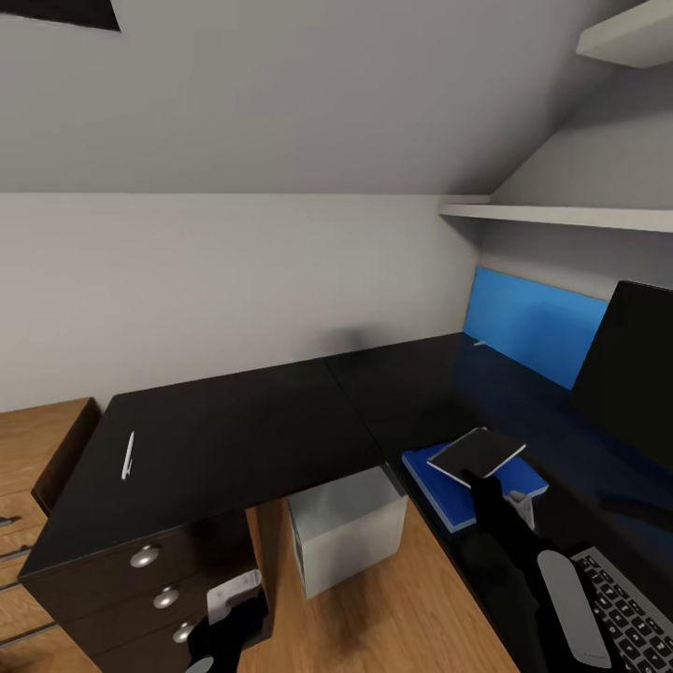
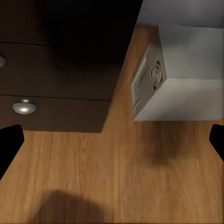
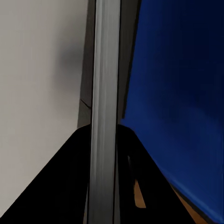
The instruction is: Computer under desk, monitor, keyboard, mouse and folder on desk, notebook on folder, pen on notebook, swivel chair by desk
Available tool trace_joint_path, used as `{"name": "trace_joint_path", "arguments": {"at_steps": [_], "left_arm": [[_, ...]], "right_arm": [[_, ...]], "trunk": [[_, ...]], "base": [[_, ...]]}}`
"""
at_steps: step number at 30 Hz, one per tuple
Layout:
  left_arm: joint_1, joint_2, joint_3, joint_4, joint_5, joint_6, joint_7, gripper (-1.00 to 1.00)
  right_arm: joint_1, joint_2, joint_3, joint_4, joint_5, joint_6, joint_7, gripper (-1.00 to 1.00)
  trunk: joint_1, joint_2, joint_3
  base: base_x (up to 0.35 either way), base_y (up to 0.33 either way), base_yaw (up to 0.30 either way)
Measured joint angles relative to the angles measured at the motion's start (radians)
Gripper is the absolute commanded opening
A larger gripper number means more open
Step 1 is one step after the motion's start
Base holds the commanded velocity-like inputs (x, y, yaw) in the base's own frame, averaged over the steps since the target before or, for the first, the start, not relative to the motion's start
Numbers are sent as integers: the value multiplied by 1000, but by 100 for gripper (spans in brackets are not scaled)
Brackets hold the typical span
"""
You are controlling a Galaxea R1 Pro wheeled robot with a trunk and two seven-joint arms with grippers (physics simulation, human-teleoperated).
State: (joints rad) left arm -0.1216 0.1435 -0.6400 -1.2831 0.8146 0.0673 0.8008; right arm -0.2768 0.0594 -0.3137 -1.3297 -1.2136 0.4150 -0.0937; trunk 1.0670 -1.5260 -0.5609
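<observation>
The black-topped desk (image 1: pixel 234 430) carries a blue folder (image 1: pixel 449 495) near its inner corner. My right gripper (image 1: pixel 488 484) is shut on the notebook (image 1: pixel 477 453), holding it tilted just over the folder. In the right wrist view the notebook (image 3: pixel 105 93) shows edge-on between the fingers, with the folder (image 3: pixel 177 93) beside it. A white pen (image 1: pixel 127 456) lies on the desk's left wing. The computer (image 1: pixel 346 528) stands under the desk. The monitor (image 1: pixel 636 365) and keyboard (image 1: pixel 631 612) sit at the right. My left gripper (image 1: pixel 217 645) hangs open and low by the drawers. The mouse and swivel chair are out of view.
The dark drawer unit (image 2: pixel 56 84) with round silver knobs (image 2: pixel 23 107) stands close to my left gripper (image 2: pixel 112 144), the computer (image 2: pixel 186 79) beyond it on the wooden floor. A blue wall panel (image 1: pixel 533 322) backs the desk. A light wooden chest of drawers stands at the far left.
</observation>
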Motion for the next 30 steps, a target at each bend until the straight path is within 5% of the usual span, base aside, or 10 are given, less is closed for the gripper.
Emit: {"name": "trace_joint_path", "arguments": {"at_steps": [6,30], "left_arm": [[0,0,-3,0,0,-9,1,100],[0,0,-29,2,0,-10,-2,100]], "right_arm": [[0,0,-1,0,0,0,0,-100],[0,-2,0,0,-1,0,1,-100]], "trunk": [[23,-42,-19],[46,-84,-38]], "base": [[0,0,0],[0,0,0]]}}
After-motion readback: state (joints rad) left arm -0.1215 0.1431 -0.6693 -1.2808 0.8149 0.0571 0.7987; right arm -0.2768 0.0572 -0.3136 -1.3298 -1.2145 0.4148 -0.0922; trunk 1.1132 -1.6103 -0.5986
